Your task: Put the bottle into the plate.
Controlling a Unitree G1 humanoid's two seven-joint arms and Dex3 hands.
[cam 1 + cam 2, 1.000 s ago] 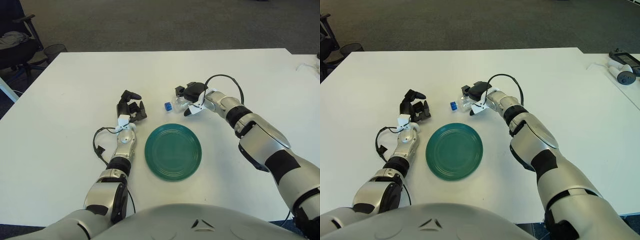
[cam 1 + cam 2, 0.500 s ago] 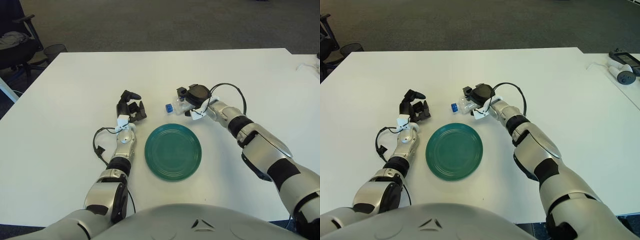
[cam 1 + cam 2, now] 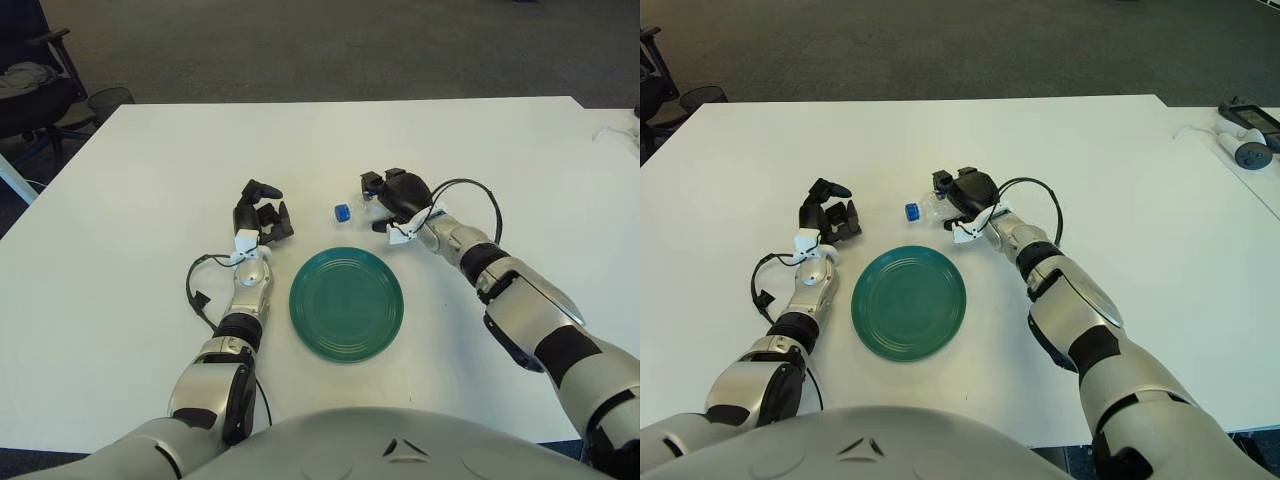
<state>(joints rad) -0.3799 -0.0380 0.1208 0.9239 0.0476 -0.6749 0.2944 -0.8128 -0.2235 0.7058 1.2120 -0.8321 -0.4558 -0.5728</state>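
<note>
A small clear bottle [image 3: 357,206] with a blue cap [image 3: 342,212] lies on its side on the white table, just behind the green plate [image 3: 346,303]. My right hand [image 3: 396,193] is closed over the bottle's body, with the blue cap sticking out to the left. Most of the bottle is hidden under the black fingers. The plate holds nothing. To the left of the plate my left hand [image 3: 261,216] stands idle with its fingers curled, holding nothing.
The white table [image 3: 150,180] spreads wide around the plate. A black chair [image 3: 30,85] and a wire basket stand off the table's far left corner. At the far right edge lie small devices [image 3: 1245,135] with a cable.
My right hand has shifted a little to the right and toward me, taking the bottle with it. The left hand has not moved.
</note>
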